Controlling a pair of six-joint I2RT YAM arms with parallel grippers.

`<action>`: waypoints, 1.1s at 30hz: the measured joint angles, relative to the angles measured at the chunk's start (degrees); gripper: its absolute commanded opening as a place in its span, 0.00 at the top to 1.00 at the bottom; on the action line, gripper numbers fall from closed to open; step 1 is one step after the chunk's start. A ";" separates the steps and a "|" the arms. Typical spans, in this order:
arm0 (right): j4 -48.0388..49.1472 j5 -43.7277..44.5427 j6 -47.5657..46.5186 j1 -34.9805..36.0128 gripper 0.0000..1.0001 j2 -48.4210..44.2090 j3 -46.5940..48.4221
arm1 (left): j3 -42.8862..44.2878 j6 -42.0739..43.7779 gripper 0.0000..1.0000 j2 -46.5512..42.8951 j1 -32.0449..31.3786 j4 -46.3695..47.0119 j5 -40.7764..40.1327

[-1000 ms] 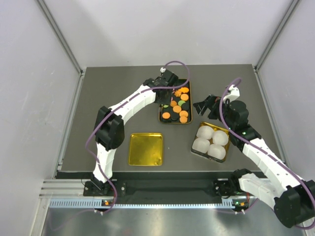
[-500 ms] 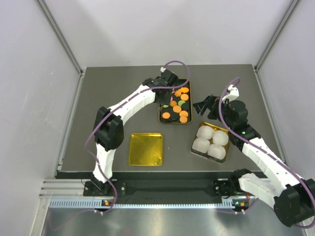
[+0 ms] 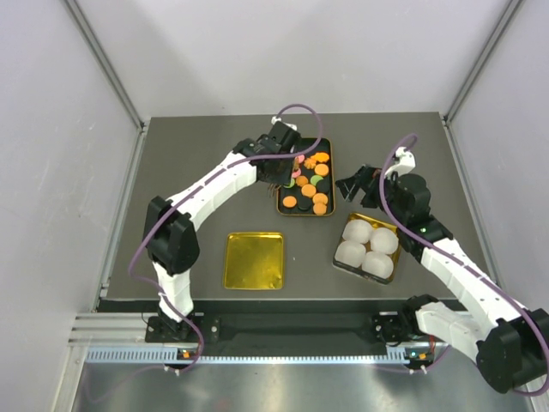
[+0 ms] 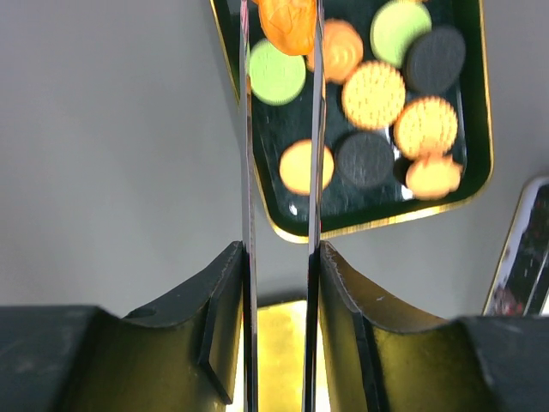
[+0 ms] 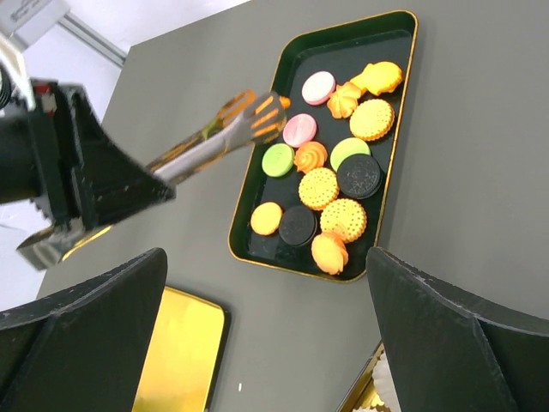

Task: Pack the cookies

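Note:
The cookies, orange, pink, green and black discs, lie in a black gold-rimmed tray. They also show in the left wrist view and the right wrist view. My left gripper is shut on metal tongs with an orange cookie between the tips. The tips hover over the tray's left side, near a pink cookie. My right gripper is open and empty, above the table between the tray and the cup box.
A gold box holding white paper cups sits right of centre. An empty gold tin lies in front of the tray, also seen in the right wrist view. Grey walls close in three sides.
My left arm has swung to the left and drawn the tongs' tips from the tray's middle toward its left edge. The right arm has barely moved.

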 measured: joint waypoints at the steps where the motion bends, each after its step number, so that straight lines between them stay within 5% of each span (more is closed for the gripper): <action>1: 0.02 0.07 0.00 0.00 0.00 0.00 0.00 | -0.90 0.00 0.66 -0.68 -0.02 -0.11 0.44; 17: -2.64 7.10 -0.92 0.00 0.00 -2.58 0.15 | -11.65 -1.25 0.66 -14.12 -10.54 0.46 5.46; 33: -9.09 14.08 -3.80 -0.07 0.00 -5.35 2.89 | -16.94 -4.79 0.66 -15.19 -22.71 6.23 7.96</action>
